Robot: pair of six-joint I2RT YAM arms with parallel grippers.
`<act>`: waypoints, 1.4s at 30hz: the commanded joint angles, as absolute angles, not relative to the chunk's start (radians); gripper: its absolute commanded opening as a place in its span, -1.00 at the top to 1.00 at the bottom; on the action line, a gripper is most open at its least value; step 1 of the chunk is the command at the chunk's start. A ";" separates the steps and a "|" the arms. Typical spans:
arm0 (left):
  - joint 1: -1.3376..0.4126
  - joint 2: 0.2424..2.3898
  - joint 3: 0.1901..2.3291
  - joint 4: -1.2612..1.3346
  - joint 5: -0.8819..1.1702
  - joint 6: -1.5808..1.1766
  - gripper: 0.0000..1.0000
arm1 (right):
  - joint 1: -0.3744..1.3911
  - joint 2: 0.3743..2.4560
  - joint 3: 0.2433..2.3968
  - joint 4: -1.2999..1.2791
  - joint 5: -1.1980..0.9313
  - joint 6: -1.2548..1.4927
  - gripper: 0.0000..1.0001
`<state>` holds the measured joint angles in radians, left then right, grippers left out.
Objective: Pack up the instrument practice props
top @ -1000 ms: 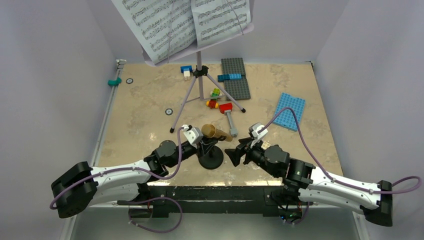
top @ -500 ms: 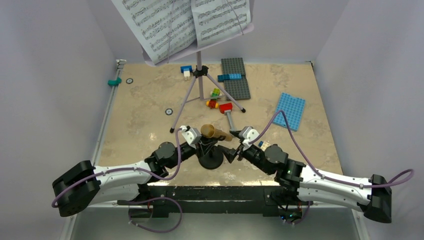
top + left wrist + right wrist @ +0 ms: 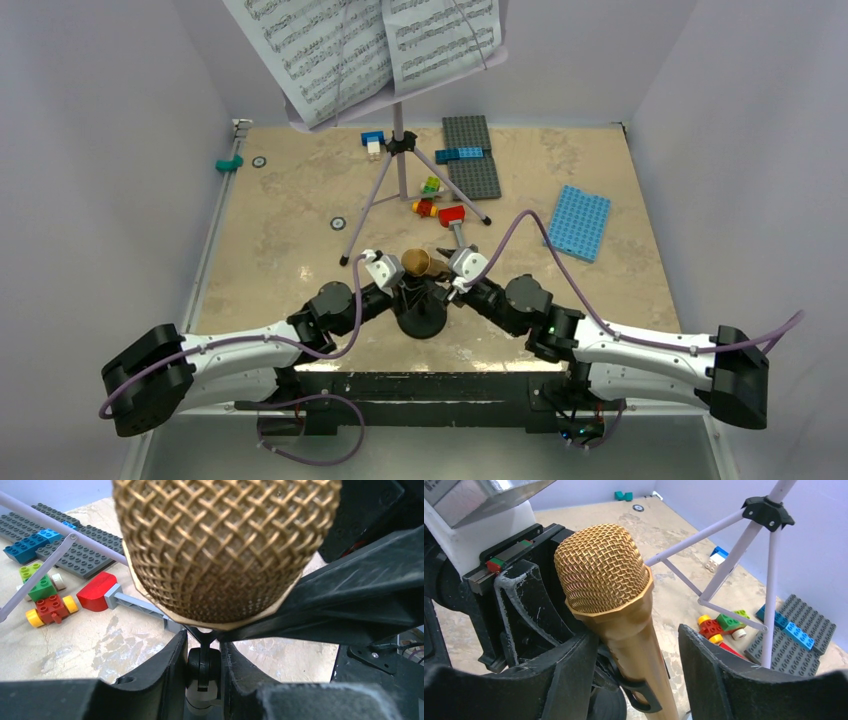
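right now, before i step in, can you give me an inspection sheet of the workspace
surface: beige marbled table, no spills seen
job's things: music stand upright at the back holding sheet-music pages; microphone clipped in mic stand near the arms
clutter: toy hammer, loose bricks, grey baseplate, blue baseplate
claws: left claw shut on the mic stand's stem; right claw open around the microphone's handle
cables: purple cable arcs off the right wrist above the table
surroundings: lilac walls; nothing else seen
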<state>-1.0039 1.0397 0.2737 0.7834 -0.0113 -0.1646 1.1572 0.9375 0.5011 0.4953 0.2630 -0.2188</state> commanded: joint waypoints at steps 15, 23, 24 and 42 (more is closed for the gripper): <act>-1.025 1.073 0.254 0.605 -0.009 -0.242 1.00 | 1.123 0.994 0.584 0.557 0.395 -0.222 1.00; -1.038 1.103 0.220 0.642 -0.084 -0.247 1.00 | 1.123 0.900 0.571 0.537 0.598 -0.300 1.00; -1.039 1.104 0.221 0.643 -0.086 -0.246 1.00 | 1.123 0.889 0.567 0.533 0.613 -0.305 1.00; -1.040 1.057 0.335 0.587 -0.036 -0.303 0.01 | 1.123 0.696 0.651 0.067 0.601 0.021 1.00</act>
